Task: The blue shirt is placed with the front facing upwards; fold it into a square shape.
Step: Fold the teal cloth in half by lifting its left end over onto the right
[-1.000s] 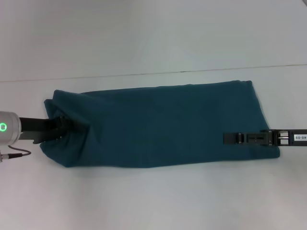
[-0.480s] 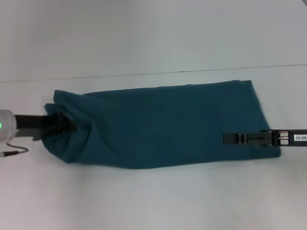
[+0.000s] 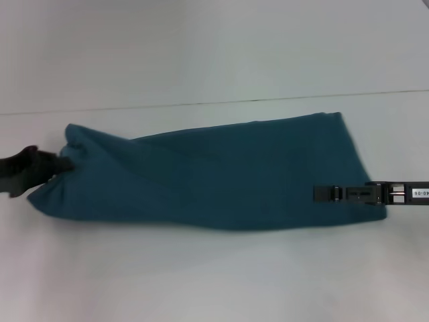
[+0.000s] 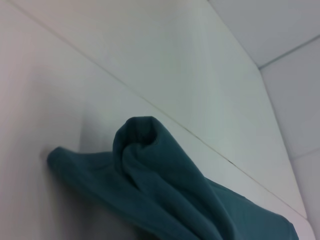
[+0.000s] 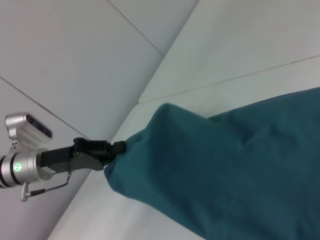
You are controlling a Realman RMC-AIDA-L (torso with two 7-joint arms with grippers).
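Note:
The blue shirt point(image 3: 228, 174) lies on the white table point(image 3: 201, 282) as a long, plain teal strip running left to right, with no print showing. My left gripper point(image 3: 60, 164) is at the strip's left end, shut on a bunched fold of cloth; the right wrist view shows it as the left gripper point(image 5: 116, 148) pinching the blue shirt point(image 5: 235, 170). In the left wrist view the blue shirt point(image 4: 165, 185) is a raised, rolled fold. My right gripper point(image 3: 316, 194) reaches in flat from the right over the near right part of the strip, open and not holding the cloth.
A thin seam point(image 3: 201, 104) crosses the white table behind the shirt. Bare white surface lies in front of the strip and behind it.
My left gripper has moved left, dragging the shirt's left end with it. The strip is now longer and tauter. My right gripper has stayed in place.

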